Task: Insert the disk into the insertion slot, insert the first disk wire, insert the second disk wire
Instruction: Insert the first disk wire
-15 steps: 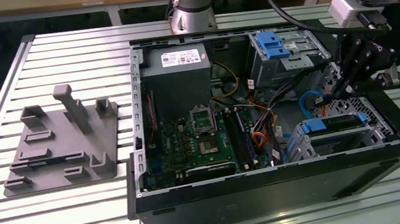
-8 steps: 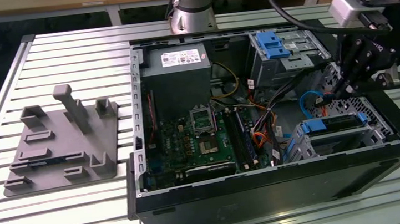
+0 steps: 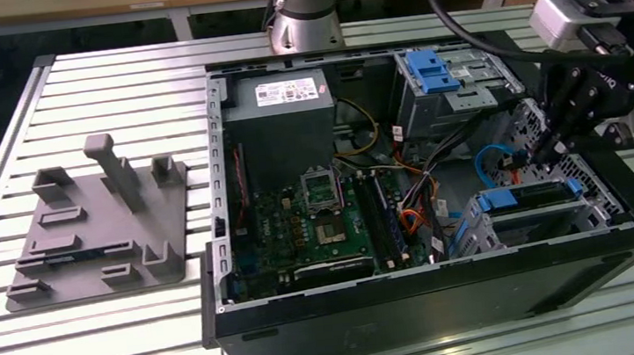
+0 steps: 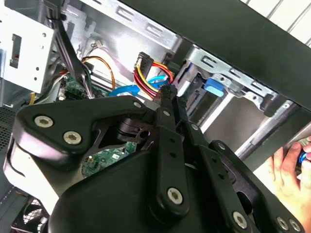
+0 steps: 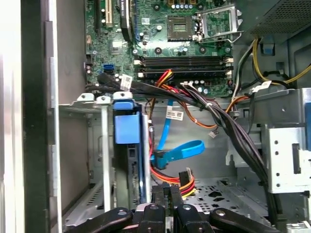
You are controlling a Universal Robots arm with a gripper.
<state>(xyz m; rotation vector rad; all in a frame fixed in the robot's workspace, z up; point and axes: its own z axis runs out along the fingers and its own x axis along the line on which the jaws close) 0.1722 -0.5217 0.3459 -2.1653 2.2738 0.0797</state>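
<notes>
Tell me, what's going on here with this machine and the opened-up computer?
A robot arm's gripper is down inside an open computer case. The disk, in its blue carrier, already sits in the insertion slot, a perforated metal cage. The gripper hangs right beside it, close to a loose blue cable and a red-and-yellow wire plug. A person's hand is just outside the case.

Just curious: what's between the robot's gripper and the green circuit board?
In the first wrist view, a looped blue cable and a black wire bundle.
</notes>
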